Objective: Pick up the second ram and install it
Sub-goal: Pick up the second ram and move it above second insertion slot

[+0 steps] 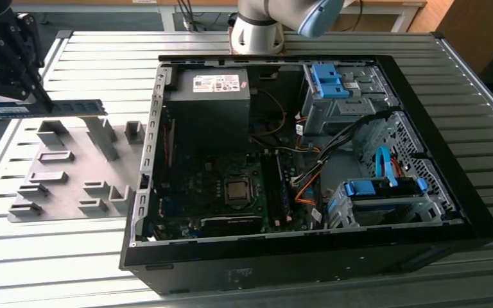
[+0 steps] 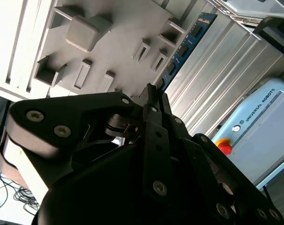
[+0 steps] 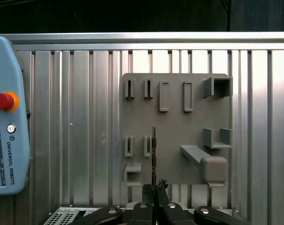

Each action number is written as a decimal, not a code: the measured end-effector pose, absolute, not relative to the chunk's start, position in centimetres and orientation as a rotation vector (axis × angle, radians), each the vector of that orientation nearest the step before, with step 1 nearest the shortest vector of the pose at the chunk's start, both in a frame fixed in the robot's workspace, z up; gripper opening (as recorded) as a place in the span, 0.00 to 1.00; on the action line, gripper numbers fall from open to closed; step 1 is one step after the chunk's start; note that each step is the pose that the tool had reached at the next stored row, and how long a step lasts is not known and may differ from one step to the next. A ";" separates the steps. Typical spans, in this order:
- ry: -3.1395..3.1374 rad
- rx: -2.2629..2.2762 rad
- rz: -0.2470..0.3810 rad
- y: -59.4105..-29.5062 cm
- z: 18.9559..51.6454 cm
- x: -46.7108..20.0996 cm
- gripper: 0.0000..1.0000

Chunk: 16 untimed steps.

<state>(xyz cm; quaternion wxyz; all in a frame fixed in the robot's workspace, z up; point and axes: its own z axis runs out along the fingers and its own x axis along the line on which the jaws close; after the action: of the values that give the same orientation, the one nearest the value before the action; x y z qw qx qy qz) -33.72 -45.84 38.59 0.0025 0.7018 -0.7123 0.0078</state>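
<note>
Exterior view: the end effector [image 1: 36, 96] is clamped on the second ram [image 1: 58, 108], which hangs level and on edge over the grey fixture plate [image 1: 67, 192] at the exterior view's left. In the first wrist view the board is seen edge-on, with the fingers [image 3: 147, 189] pressed against both of its faces. Judgement: gripping the upper long edge leaves the lower edge free and facing down, as a slot would require.

Clearances:
- **Fixture plate:** the stick appears clear of the plate's upright holders [image 1: 103, 138], though the gap beneath it cannot be confirmed.
- **Computer case:** the open case [image 1: 315, 269] sits well apart, toward the exterior view's right. Its raised side wall [image 1: 154, 128] stands between the plate and the motherboard [image 1: 221, 192].
- **Memory slots:** orange and black cables [image 1: 311, 179] run just beside the black memory slots [image 1: 274, 186], so room is tight on that side.
- **Counter:** the ribbed counter [image 1: 58, 269] also carries a teach pendant [image 3: 6, 117] beside the plate.
</note>
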 end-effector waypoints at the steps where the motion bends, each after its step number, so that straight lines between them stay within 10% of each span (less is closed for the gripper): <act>1: -2.234 2.201 0.024 -45.8 38.6 -33.6 0.14; 16: -2.234 2.201 0.024 -45.8 38.6 -32.3 0.14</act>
<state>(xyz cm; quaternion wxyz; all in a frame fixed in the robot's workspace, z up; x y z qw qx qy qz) -32.33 -45.83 38.59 0.0025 0.7018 -0.7123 0.0078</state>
